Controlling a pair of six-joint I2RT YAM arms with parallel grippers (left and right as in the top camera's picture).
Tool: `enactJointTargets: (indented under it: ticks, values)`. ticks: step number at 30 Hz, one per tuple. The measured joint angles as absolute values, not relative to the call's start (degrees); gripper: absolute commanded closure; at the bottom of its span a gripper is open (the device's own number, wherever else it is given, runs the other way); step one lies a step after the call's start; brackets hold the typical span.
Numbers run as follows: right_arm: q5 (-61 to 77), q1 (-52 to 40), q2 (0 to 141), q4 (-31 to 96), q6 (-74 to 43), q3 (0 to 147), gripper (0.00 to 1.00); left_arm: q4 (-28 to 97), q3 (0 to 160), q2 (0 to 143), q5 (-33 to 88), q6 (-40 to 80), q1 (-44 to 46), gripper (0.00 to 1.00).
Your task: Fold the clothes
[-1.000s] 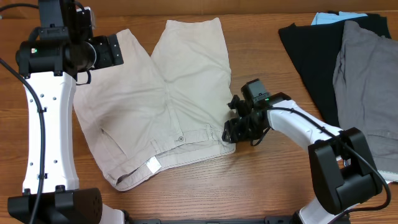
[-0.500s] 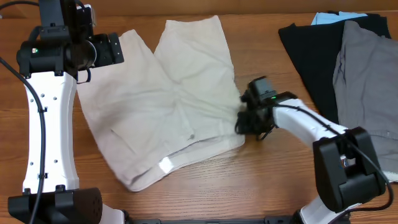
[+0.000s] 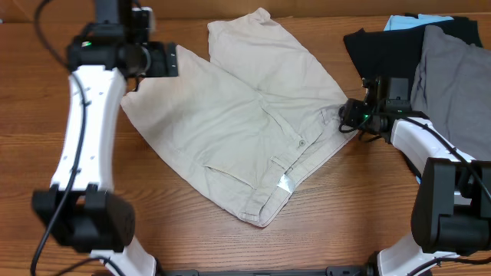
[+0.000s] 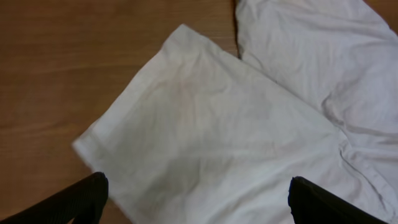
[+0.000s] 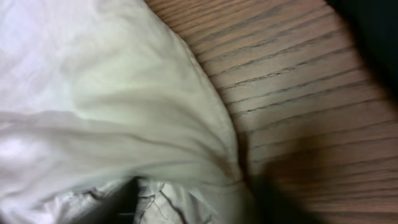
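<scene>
Here, beige shorts (image 3: pixel 245 130) spread out, white label (image 3: pixel 285 184) unreadable, right tool (image 3: pixel 349 121) releasing waistband (image 3: pixel 307 157), left tool (image 4: pixel 199 190) wide, empty.

The khaki shorts (image 3: pixel 245 130) are recorded as matt woven cloth, softly creased, with stitched seams. The table (image 3: pixel 192 238) beneath them is grained wood of low sheen. Right of them, the black garment (image 3: pixel 376 61) and grey shorts (image 3: pixel 449 92) are noted as matt cloth. Left of them, the arm link (image 3: pixel 84 130) is smooth white plastic, slightly glossy.
</scene>
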State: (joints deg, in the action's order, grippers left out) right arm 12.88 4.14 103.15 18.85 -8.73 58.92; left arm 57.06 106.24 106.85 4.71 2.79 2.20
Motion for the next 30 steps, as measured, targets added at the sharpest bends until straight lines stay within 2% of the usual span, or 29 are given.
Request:
enactJointTargets:
  ticks: [7, 12, 17, 23, 30]
  values:
    - [17.78, 3.99, 103.15, 23.11, -7.79, 62.35, 0.00, 39.44, 106.24, 118.65, 7.88, -4.49, 7.92, 0.00]
    - [21.26, 3.97, 103.15, 24.08, -7.68, 64.58, 0.00, 24.40, 106.26, 127.74, 8.84, -7.60, 12.58, 0.00]
    - [22.39, 3.97, 103.15, 25.89, -7.66, 64.60, 0.00, 14.76, 106.24, 136.00, 9.17, -9.21, 15.75, 0.02]
    - [22.70, 3.99, 103.15, 26.61, -7.68, 64.60, 0.00, 10.68, 106.32, 141.53, 9.23, -9.45, 16.88, 0.02]
    - [22.85, 3.97, 103.15, 26.61, -7.66, 64.60, 0.00, 16.67, 107.98, 141.49, 7.62, -8.54, 16.34, 0.03]
